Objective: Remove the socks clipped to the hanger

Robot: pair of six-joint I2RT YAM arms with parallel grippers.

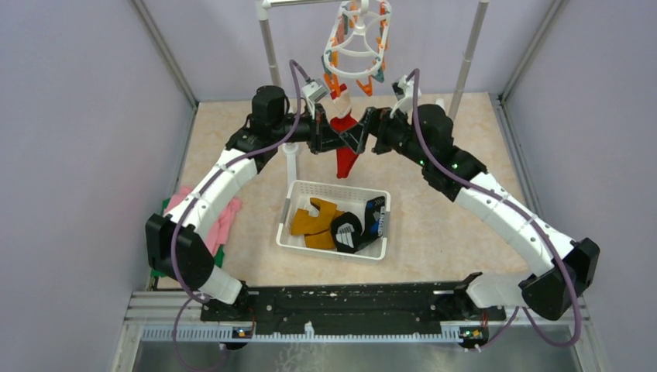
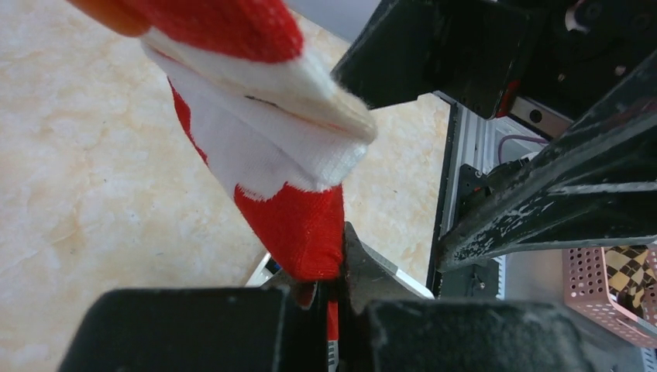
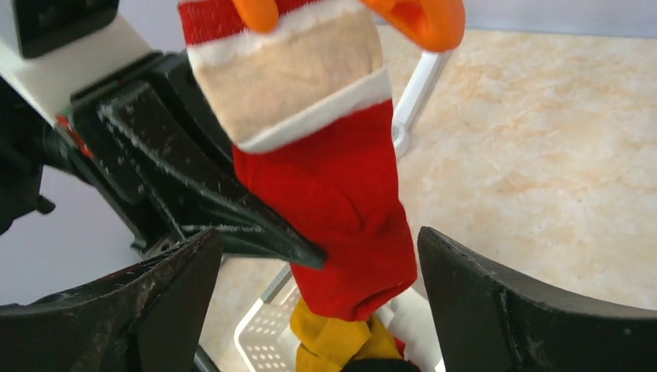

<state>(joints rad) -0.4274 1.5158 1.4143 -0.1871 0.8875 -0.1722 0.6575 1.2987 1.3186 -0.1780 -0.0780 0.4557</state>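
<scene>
Well, nearest me the white basket (image 1: 288, 232) already held a mustard sock (image 1: 314, 221) and a black sock (image 1: 350, 230). Just beyond and above it, my left gripper (image 2: 341, 267) was clamped on the red sock (image 2: 298, 225) below its white cuff. My right gripper (image 3: 318, 244) stood wide, one finger on either side of the cloth and touching nothing. Farther up, the cuff hung in an orange clip (image 3: 422, 19) of the hanger (image 1: 356, 43). I judged a steady pull straight down best, not sideways, so the frame would not swing. The right wrist view showed the clip biting the cuff. Only the overhead view showed the hanger whole.
</scene>
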